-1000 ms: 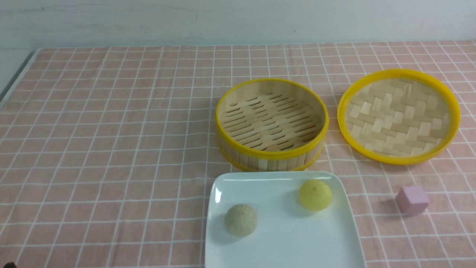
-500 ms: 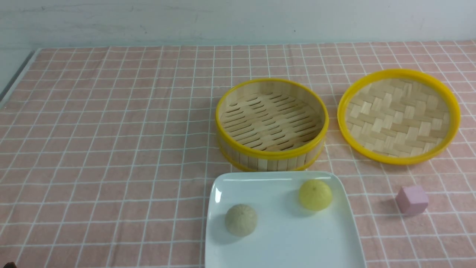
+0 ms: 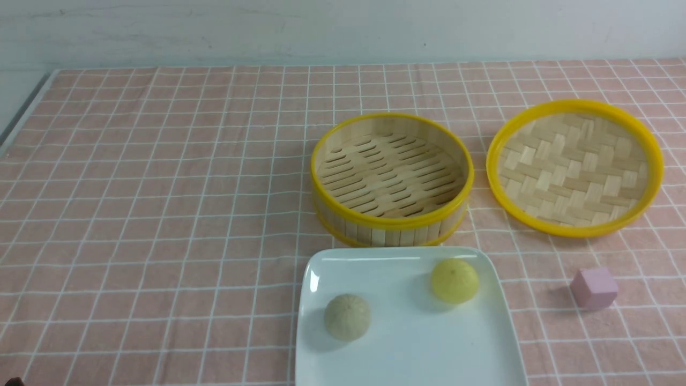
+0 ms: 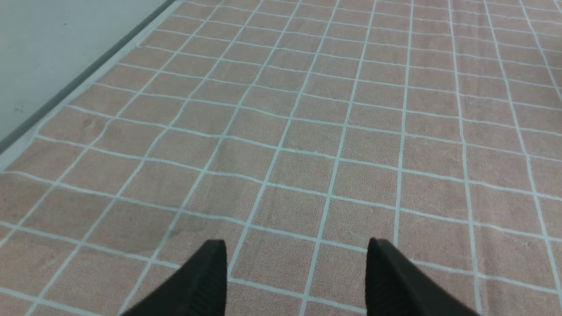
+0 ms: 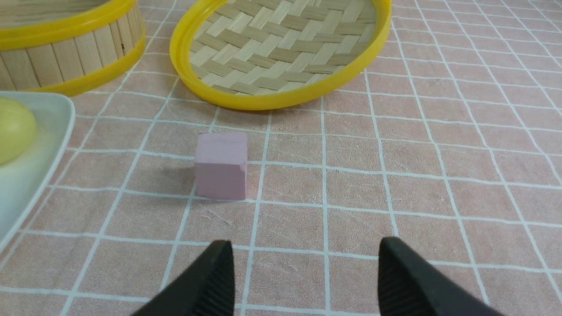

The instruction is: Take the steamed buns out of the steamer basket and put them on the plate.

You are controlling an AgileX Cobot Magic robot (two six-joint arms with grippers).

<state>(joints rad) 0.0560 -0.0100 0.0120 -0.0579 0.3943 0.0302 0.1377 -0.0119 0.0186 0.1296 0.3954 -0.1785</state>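
Two buns sit on one white plate. The yellow bun is at the far right part of the plate, close to its edge. The grey-beige bun is more to the left and closer to the robot. The two do not touch each other.

There is one steamer basket. It stands just behind the plate, and its whole slat floor shows. There is one lid too. It lies to the right of the basket with its woven side up, near the basket but not touching it. One pink cube sits to the right of the plate and in front of the lid, apart from both.

All of this is on the counter, which has one pink cloth with white lines over it.

There are two end effectors. The left end effector hangs over bare cloth near the left edge of the counter. Its two black fingers stand wide apart and it holds nothing. The right end effector hangs low over the cloth. Its two fingers are wide apart too and it holds nothing. The pink cube is a little way ahead of it, not between the fingers.
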